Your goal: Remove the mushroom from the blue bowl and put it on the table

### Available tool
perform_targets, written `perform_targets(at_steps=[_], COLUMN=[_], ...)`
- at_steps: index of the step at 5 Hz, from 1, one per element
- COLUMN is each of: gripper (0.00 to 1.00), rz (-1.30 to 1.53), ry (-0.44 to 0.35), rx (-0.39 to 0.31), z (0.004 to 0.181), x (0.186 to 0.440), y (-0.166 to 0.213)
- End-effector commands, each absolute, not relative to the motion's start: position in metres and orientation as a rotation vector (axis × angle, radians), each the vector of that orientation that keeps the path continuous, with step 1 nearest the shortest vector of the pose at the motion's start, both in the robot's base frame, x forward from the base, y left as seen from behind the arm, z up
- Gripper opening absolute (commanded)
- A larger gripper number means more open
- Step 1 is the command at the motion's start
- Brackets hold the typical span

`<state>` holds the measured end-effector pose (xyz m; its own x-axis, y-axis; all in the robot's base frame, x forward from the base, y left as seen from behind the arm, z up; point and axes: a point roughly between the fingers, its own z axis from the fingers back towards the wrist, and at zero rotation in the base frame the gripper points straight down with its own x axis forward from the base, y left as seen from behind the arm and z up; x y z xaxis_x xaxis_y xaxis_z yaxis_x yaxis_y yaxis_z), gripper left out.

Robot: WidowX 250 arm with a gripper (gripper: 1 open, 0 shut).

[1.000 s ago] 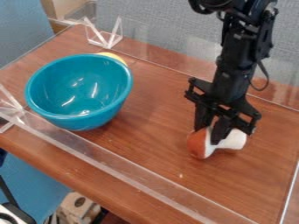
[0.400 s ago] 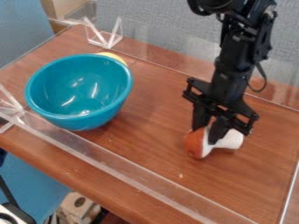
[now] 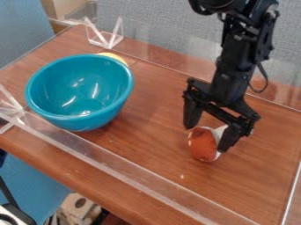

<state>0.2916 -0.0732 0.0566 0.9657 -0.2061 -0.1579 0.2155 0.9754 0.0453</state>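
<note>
While pointing straight down, end effector [image 3: 216, 134] spread apart, straddling mushroom [image 3: 206, 145] on table [image 3: 141, 132].

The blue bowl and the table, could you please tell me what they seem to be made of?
Blue bowl: probably plastic, glossy; its smooth inner wall shows bright highlights. Table: brown wood-grain top, glossy; whether solid wood or laminate cannot be told.

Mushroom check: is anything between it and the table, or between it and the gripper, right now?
Nothing visible stands in the way. The mushroom looks to be lying on the table already, well to the right of the blue bowl. The gripper stands right over it with its jaws spread open on either side, nothing between them and the mushroom.
</note>
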Motion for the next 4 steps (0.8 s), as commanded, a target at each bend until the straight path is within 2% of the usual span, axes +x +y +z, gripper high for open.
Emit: perform_targets(at_steps=[1,3,4], gripper=[1.00,1.00,1.00], rz=[-0.213,-0.215,-0.218], ry=[0.068,0.012,-0.004], rx=[0.057,0.054,0.045], z=[0.087,0.117,0.124], x=[0.305,0.311,0.313], y=[-0.074,-0.071,-0.066])
